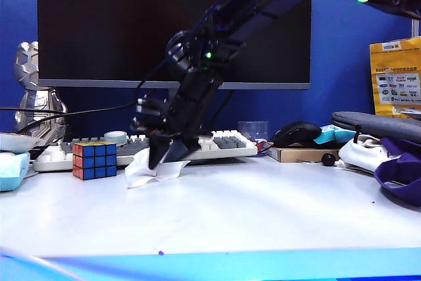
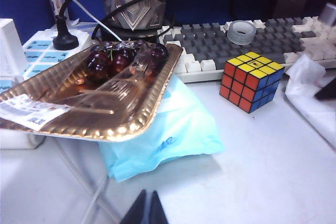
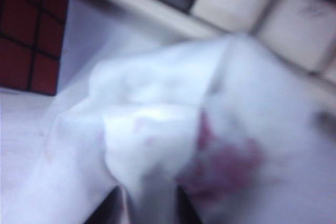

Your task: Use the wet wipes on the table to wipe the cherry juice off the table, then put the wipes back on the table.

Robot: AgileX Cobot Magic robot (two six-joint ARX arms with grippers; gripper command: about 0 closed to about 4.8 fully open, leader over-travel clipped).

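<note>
White wet wipes crumpled beside keyboard, right gripper opening over them, left gripper pressed together.

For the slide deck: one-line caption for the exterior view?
Right gripper over the crumpled wipe beside the cube, before the keyboard.

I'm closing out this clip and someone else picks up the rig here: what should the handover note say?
Right gripper: low over the wet wipes, between the Rubik's cube and the keyboard. The sheet bunches against its fingers; whether they have let go, I cannot tell.
Left gripper: fingers closed, empty, parked near the cherry tray.
Done: wipe shows pink stains and rests on the table.
Left: a few spots of cherry juice remain near the front edge; confirm release, then retract.
</note>
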